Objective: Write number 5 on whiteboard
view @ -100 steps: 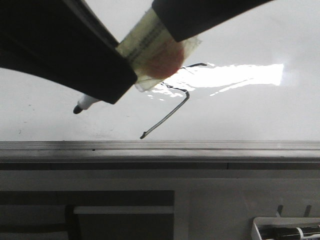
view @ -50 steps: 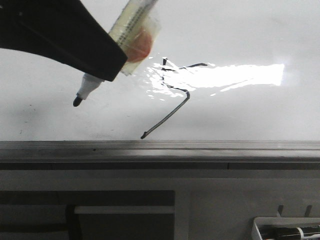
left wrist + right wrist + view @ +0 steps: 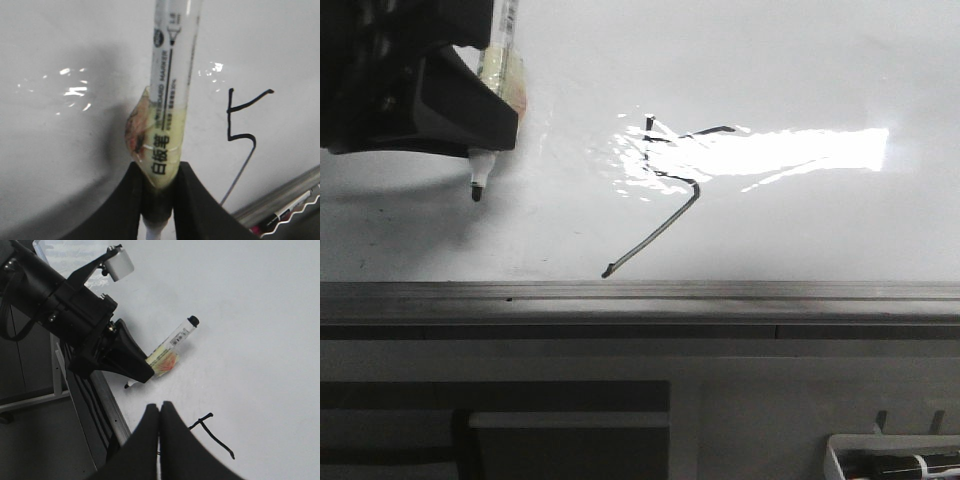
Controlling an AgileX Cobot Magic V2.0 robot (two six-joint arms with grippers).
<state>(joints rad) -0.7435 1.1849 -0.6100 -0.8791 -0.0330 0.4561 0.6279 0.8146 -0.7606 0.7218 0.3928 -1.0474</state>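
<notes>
The number 5 (image 3: 650, 237) is drawn in thin black line on the whiteboard (image 3: 790, 70), partly inside the glare, its long tail slanting toward the near edge. It also shows in the left wrist view (image 3: 229, 115) and partly in the right wrist view (image 3: 216, 438). My left gripper (image 3: 470, 135) is shut on a whiteboard marker (image 3: 502, 50), also seen in the left wrist view (image 3: 172, 75). The marker's tip (image 3: 476, 190) points down just above the board, left of the 5. My right gripper (image 3: 160, 407) is shut and empty above the board near the 5.
A grey metal edge strip (image 3: 640, 292) borders the board's near side. A grey cabinet front (image 3: 770, 400) lies below it. A white tray with spare markers (image 3: 890, 462) sits at the lower right.
My left gripper has moved left, away from the 5, with the marker, which now stands more upright. The 5 is uncovered. The black part at the top middle is gone from view.
</notes>
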